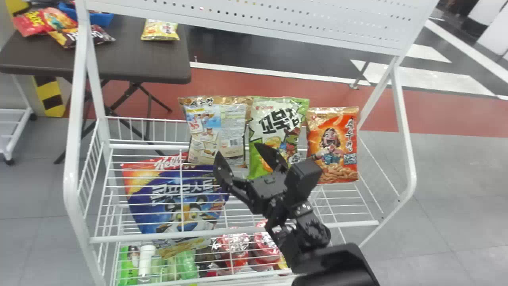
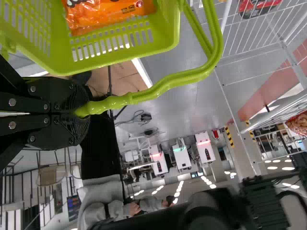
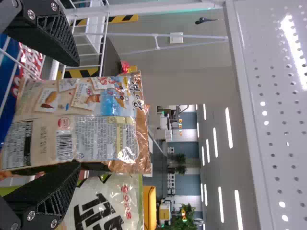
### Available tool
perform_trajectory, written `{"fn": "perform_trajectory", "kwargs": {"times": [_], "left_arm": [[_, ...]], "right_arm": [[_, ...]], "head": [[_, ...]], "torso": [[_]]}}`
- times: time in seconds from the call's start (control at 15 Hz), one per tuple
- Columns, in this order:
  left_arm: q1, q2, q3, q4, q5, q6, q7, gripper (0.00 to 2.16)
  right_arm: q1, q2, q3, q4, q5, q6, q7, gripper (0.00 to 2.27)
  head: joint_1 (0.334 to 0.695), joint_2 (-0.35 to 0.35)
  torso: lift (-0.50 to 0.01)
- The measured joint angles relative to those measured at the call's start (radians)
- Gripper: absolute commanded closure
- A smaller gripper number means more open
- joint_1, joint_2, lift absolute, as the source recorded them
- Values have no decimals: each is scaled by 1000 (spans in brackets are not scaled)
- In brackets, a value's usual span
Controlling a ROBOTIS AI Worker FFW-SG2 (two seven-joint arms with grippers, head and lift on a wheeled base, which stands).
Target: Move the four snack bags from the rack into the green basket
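My right gripper point(image 1: 237, 150) is spread open near the tan bag point(image 1: 216, 135), which stands in the rack point(image 1: 410, 174) in a row with green point(image 1: 258, 135) and red ones point(image 1: 337, 127). My left point(image 2: 82, 113) clasps the basket point(image 2: 169, 28) handle point(image 2: 168, 82); an orange bag point(image 2: 110, 14) lies inside.

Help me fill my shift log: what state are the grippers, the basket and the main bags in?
Left gripper: shut on the basket handle
Green basket: held by its handle
Basket's orange bag: lying inside
Tan bag: upright on rack, back outward
Right gripper: open, facing the tan bag
Green bag: upright, front outward
Rack's orange bag: upright, front outward
Blue bag: tilted, behind wires
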Motion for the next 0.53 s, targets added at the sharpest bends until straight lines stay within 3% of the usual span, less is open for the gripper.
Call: {"fn": "perform_trajectory", "kwargs": {"times": [0.2, 0.27, 0.53], "left_arm": [[-14, 3, 5, 11, 1, 0, -9, 2115], [-19, 4, 9, 18, 2, -2, -10, 2115], [-28, 6, 29, 29, 8, -3, -18, 2115]], "right_arm": [[-127, 16, 11, 144, 0, 6, -22, 117], [-161, 22, 13, 181, 2, 10, -25, 296], [-235, 27, 44, 240, 9, 75, -26, 1649]], "head": [[695, -240], [695, -233], [695, -190]], "torso": [[0], [0], [0]]}}
